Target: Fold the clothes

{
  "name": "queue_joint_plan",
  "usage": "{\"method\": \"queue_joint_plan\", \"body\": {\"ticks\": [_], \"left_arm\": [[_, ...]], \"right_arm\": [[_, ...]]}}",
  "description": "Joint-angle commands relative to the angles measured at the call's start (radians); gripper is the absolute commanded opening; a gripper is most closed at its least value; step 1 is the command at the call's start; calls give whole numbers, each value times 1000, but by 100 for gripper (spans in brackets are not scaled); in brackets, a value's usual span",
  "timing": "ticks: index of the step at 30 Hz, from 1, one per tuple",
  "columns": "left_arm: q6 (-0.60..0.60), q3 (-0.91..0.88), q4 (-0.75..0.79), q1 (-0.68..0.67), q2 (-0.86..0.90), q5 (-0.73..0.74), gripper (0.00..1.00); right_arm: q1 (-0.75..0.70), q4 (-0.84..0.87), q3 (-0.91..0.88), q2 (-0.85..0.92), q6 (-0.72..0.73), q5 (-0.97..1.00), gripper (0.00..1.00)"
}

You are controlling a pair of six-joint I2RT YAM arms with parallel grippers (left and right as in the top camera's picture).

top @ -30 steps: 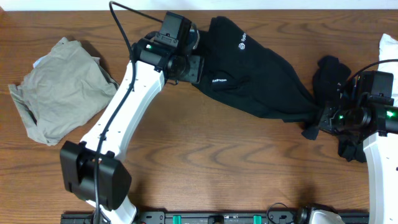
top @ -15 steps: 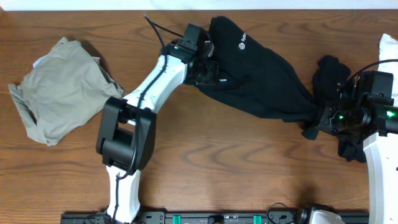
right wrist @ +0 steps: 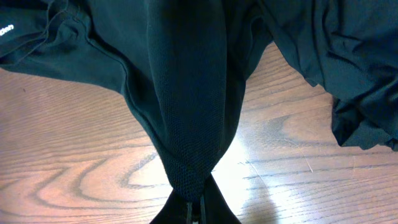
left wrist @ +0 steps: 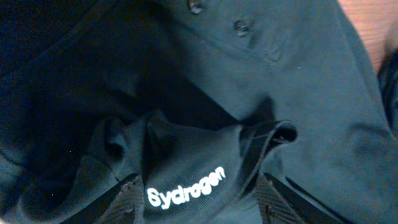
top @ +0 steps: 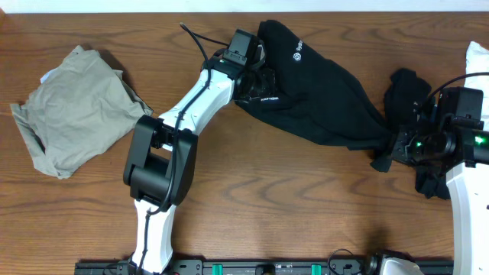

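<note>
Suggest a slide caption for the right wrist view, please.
Right claw pinching a bunched end of the black garment over the wooden table.

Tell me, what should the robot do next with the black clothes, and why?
Probably close the left gripper. It stands open around a bunched fold of the black garment bearing white lettering, while the right gripper pinches the garment's other end. With both ends held, it could likely be pulled flat.

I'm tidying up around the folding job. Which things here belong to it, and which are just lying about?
Job: black logo garment; second black garment; khaki-grey garment.
Lying about: white item at the right edge, too cropped to identify.
</note>
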Motion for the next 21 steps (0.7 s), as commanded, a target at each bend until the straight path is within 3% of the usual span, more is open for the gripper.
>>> {"method": "queue_joint_plan", "body": {"ticks": [1,12,18,21], "left_arm": [[-22,5,12,1,39,6,61],[-46,5,50,0,86,6,58],[-47,6,105,1,86,90,27],[-50,6,100,1,86,93,19]], "right_arm": [[-8,-6,-3,4,-20,6,1],[-7,-10,-3,4,-23,6,1],[-7,-10,-3,4,-23,6,1],[-7,-10,-3,4,-23,6,1]]}}
